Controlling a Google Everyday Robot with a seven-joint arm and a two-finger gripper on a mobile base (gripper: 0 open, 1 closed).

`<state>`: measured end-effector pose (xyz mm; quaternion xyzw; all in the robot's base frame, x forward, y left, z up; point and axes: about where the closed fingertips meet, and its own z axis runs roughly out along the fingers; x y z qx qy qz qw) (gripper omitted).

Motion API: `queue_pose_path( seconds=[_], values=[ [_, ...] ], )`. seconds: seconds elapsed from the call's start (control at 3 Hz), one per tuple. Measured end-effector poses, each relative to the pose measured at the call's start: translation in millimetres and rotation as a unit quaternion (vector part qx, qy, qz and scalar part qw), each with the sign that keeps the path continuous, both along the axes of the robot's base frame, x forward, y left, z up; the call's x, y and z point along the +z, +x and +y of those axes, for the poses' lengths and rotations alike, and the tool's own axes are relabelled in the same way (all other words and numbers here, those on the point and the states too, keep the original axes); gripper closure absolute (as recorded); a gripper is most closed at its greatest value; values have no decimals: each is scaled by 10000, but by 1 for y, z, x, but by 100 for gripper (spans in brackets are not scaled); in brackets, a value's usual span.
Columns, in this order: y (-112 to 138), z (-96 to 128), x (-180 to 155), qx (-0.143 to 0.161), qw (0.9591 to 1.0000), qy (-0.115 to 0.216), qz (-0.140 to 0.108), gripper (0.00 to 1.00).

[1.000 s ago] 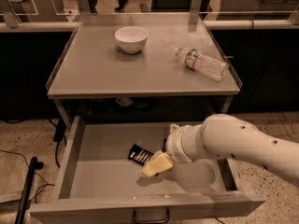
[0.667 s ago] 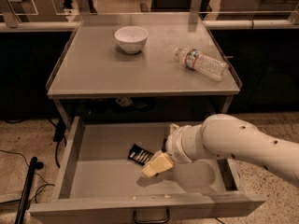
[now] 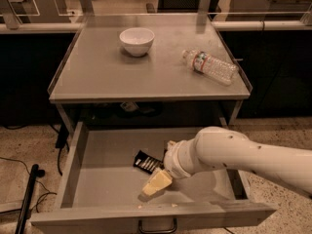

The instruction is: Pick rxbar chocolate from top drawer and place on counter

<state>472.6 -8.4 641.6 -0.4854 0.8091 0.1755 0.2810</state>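
Observation:
The rxbar chocolate, a small black bar with white stripes, lies flat on the floor of the open top drawer, near its middle. My gripper reaches into the drawer from the right on a white arm. It is open, with one cream finger in front of the bar and another tip behind it. It sits right beside the bar's right end and holds nothing. The grey counter is above the drawer.
A white bowl stands at the counter's back middle. A clear water bottle lies on its side at the counter's right. The drawer's dark handle is at the bottom edge. A black pole and cables stand on the floor to the left.
My gripper has moved slightly down and to the left inside the drawer, closer to the bar. The bar, bowl and bottle have not moved.

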Motion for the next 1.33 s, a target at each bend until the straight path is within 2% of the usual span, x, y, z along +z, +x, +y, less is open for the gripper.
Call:
queue_pose_path(
  seconds=[0.33, 0.67, 1.0, 1.33],
  values=[
    [-7, 14, -59, 343, 9989, -298, 138, 0],
    [-7, 14, -59, 343, 9989, -298, 138, 0],
    [-7, 14, -59, 343, 9989, -298, 138, 18],
    [-7, 14, -59, 344, 9989, -298, 138, 49]
  ],
)
